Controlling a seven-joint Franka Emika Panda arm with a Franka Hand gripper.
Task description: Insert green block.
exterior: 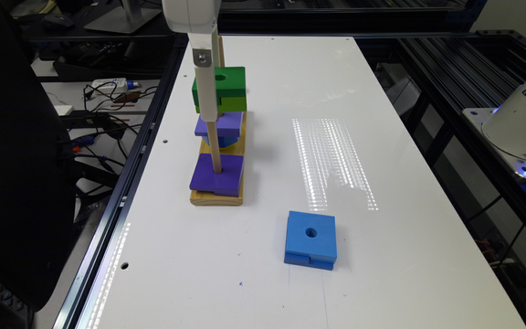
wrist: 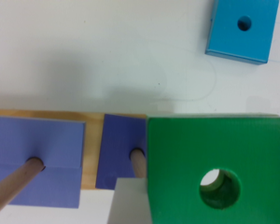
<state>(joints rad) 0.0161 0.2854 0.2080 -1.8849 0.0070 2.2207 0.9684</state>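
A white table [exterior: 381, 256] carries everything, its glossy top catching a striped patch of reflected light near the middle. A wooden base [exterior: 217, 197] with upright pegs lies directly on it toward the exterior view's left, with purple blocks threaded on the pegs. A blue block [exterior: 311, 240] with a round centre hole lies flat on the table, well apart from the base.

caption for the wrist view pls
Green block held above the wooden peg base, beside two pegged purple blocks.
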